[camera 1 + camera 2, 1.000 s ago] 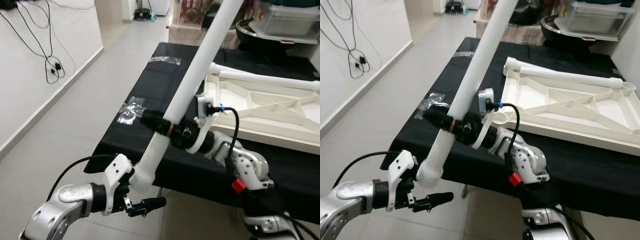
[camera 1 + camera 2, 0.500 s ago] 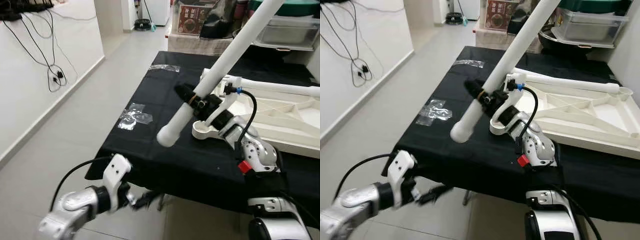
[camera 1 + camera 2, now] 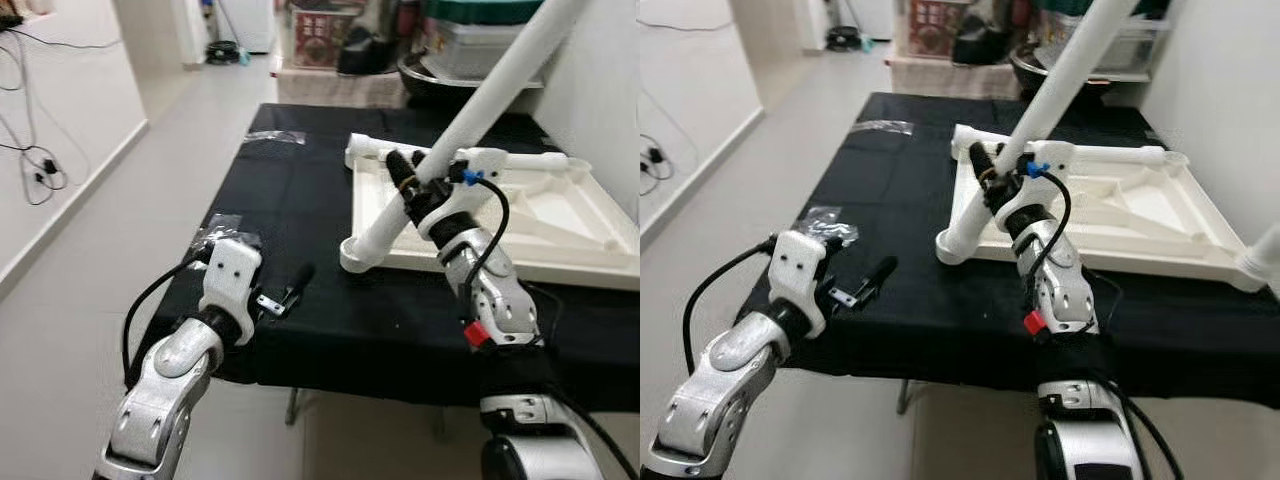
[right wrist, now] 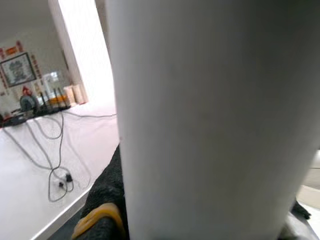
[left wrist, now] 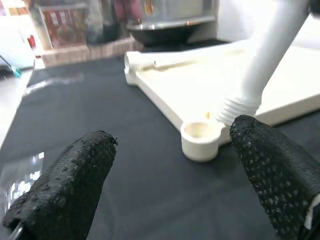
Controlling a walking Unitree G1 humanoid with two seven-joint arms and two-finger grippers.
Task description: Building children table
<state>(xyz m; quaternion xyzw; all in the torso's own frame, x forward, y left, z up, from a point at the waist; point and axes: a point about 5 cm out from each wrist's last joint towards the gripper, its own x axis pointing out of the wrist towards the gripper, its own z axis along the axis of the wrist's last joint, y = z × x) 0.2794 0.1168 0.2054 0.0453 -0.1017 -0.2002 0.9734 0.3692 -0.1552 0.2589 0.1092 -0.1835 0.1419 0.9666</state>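
An upturned white table top (image 3: 540,215) lies on the black-clothed table (image 3: 300,200). My right gripper (image 3: 408,182) is shut on a long white table leg (image 3: 490,90), held slanting up to the right. The leg's threaded lower end (image 5: 240,107) sits at the round socket (image 5: 200,137) on the top's near left corner; whether it is inside or just beside it I cannot tell. My left gripper (image 3: 288,290) is open over the cloth near the front left edge, its fingers (image 5: 65,185) pointing at that socket with nothing between them.
A second white leg (image 3: 450,155) lies along the top's far edge. Clear plastic bags (image 3: 225,232) lie on the cloth at left and far left. Boxes and bins (image 3: 470,45) stand behind the table, a wall rises on the right, and open floor (image 3: 90,260) lies left.
The camera has shifted. My right gripper swung the leg from beyond the table's front left edge over to the top's near corner socket. My left gripper rose from in front of the edge to above the cloth.
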